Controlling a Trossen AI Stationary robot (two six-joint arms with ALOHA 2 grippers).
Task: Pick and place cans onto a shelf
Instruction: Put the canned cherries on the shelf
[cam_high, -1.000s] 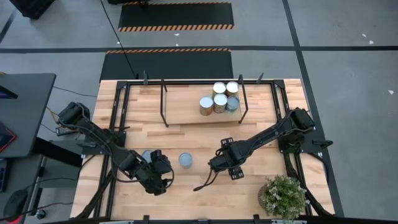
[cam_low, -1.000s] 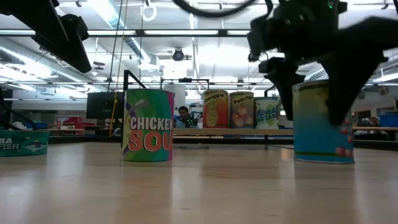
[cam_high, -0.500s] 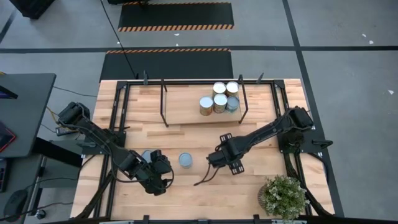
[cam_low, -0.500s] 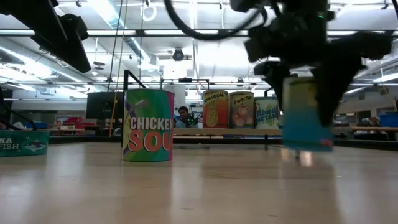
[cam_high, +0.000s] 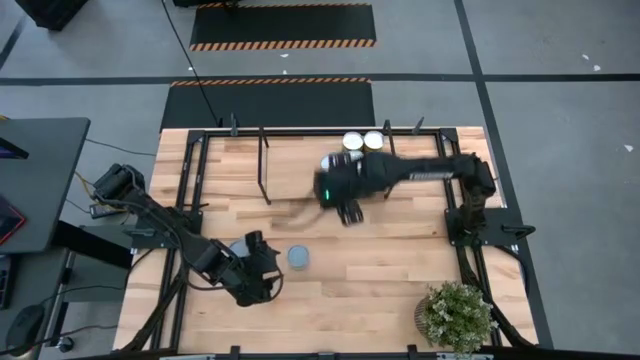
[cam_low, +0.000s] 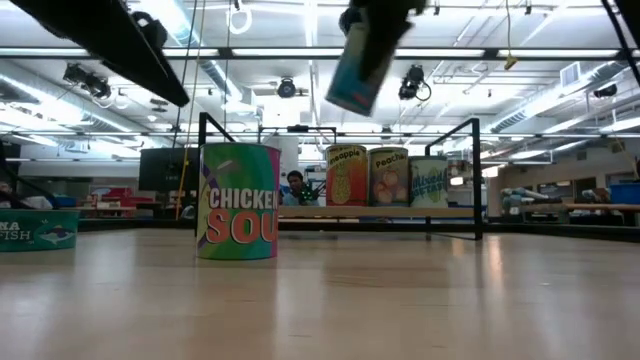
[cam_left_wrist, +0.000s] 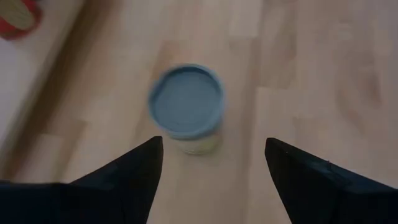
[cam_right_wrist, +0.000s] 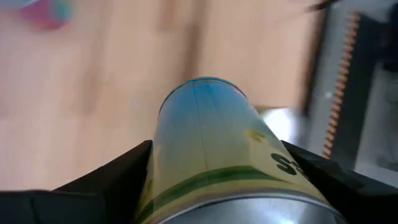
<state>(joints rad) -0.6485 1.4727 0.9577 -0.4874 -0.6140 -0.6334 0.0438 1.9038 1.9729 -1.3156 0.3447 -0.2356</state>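
Right gripper is gripping a rigid, smooth, likely weighty can around its sides, frame centre; left gripper's jaws are gaping empty.

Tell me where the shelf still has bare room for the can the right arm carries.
The shelf is bare along its left half, from the left black post to the right gripper holding the can. The right end is crowded with cans.

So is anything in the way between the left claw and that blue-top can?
No, nothing visible. The left claw is open, with only bare tabletop between its fingers and the blue-top can.
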